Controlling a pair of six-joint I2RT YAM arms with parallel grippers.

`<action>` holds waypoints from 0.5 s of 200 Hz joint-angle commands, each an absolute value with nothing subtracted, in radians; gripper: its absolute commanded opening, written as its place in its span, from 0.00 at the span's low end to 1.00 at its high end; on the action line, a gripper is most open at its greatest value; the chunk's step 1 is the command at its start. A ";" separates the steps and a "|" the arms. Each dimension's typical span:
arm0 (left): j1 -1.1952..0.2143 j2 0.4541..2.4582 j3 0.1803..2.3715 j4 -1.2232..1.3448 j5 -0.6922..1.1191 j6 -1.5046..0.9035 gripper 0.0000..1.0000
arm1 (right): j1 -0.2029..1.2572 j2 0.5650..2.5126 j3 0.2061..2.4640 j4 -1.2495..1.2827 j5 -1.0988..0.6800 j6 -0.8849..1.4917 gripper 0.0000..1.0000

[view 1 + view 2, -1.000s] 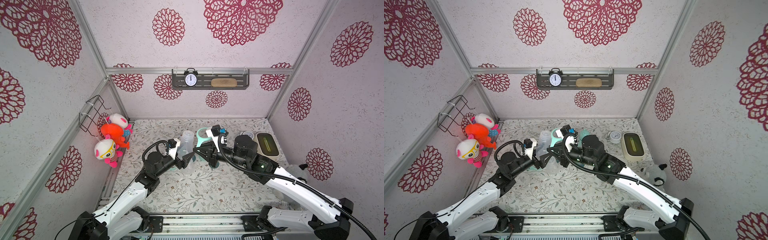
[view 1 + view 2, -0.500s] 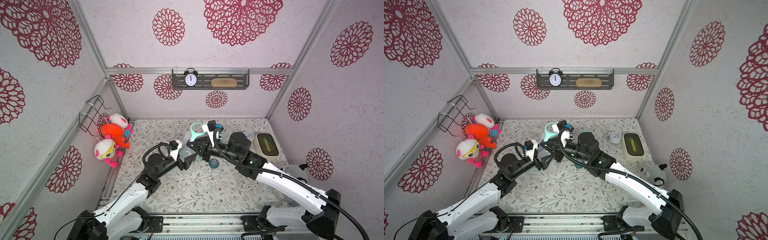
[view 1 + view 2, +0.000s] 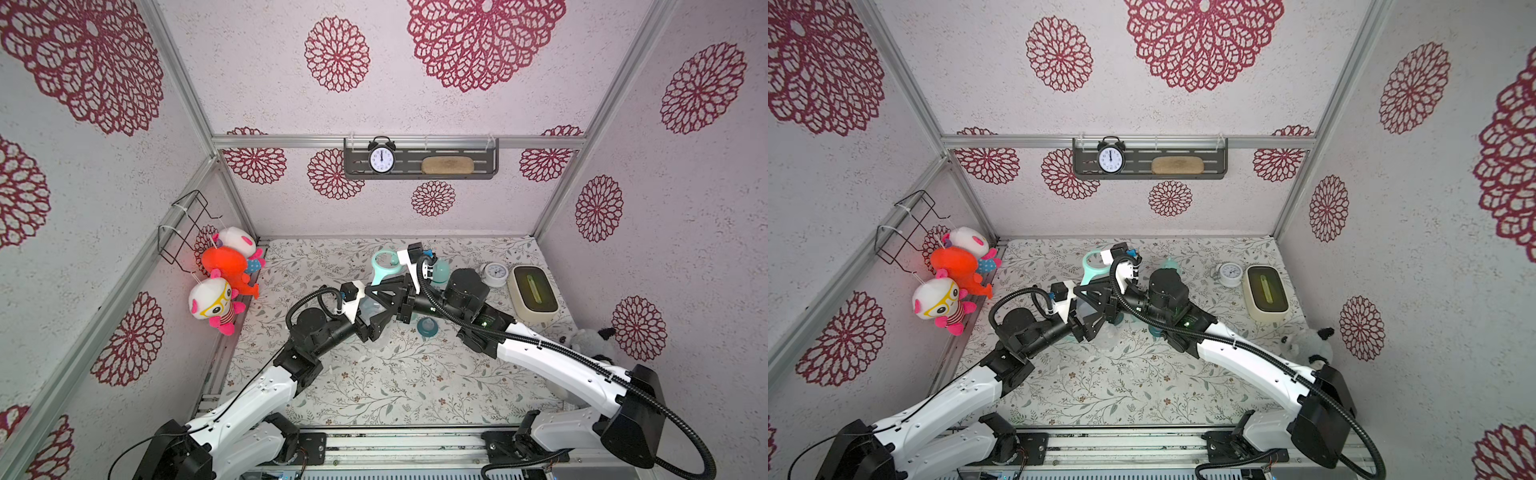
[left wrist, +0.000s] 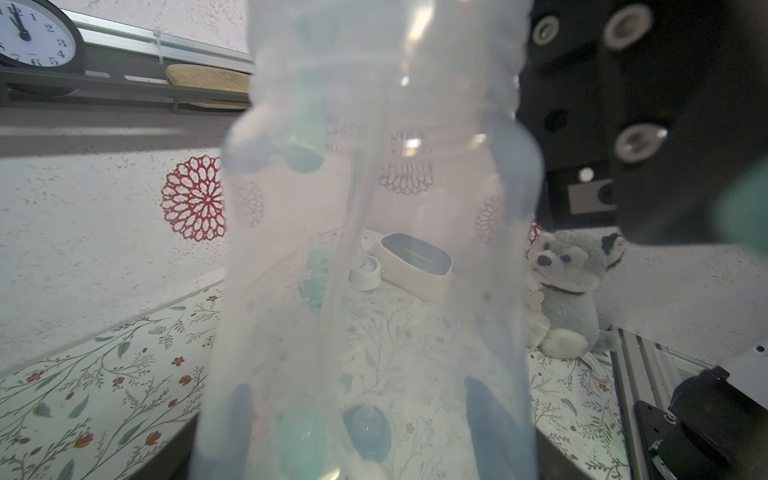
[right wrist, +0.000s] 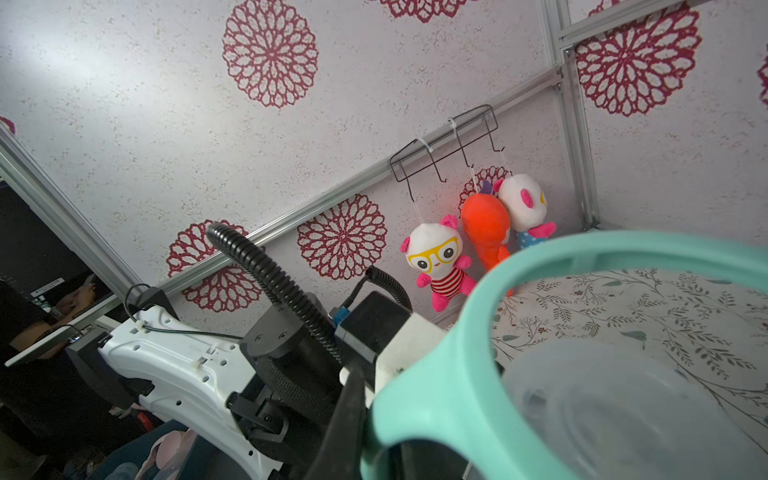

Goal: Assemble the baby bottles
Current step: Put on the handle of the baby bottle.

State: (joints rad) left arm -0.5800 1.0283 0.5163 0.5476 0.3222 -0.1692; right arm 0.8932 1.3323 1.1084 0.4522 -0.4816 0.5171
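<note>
A clear baby bottle (image 3: 371, 308) (image 4: 374, 249) is lifted above the mat with my left gripper (image 3: 365, 322) (image 3: 1086, 320) shut on its body. Its fingers (image 4: 486, 415) show dark through the plastic. My right gripper (image 3: 384, 293) (image 3: 1092, 293) is shut on a mint-green double handle (image 3: 384, 266) (image 3: 1094, 266) (image 5: 457, 374). The handle's ring sits right by the bottle's open mouth (image 5: 623, 415). A teal nipple collar (image 3: 428, 326) (image 3: 1156, 330) lies on the mat under the right arm. A mint cap (image 3: 440, 270) (image 3: 1171, 264) stands behind that arm.
A small white alarm clock (image 3: 494, 274) and a cream box (image 3: 534, 293) sit at the back right. A grey husky plush (image 3: 590, 340) (image 4: 569, 282) leans against the right wall. Plush toys (image 3: 226, 274) hang on the left wall, and a shelf (image 3: 419, 160) is on the back wall.
My right gripper has carried the mint handle leftward, up to the bottle. The left gripper has held the bottle almost still. Both grips have stayed the same.
</note>
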 commanded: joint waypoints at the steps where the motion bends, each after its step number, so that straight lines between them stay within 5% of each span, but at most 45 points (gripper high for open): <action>1: -0.587 1.017 0.528 0.602 0.305 -0.147 0.00 | 0.888 1.319 1.102 0.551 -0.514 0.557 0.00; 100: -0.587 1.033 0.536 0.621 0.291 -0.144 0.00 | 0.888 1.327 1.048 0.595 -0.547 0.582 0.00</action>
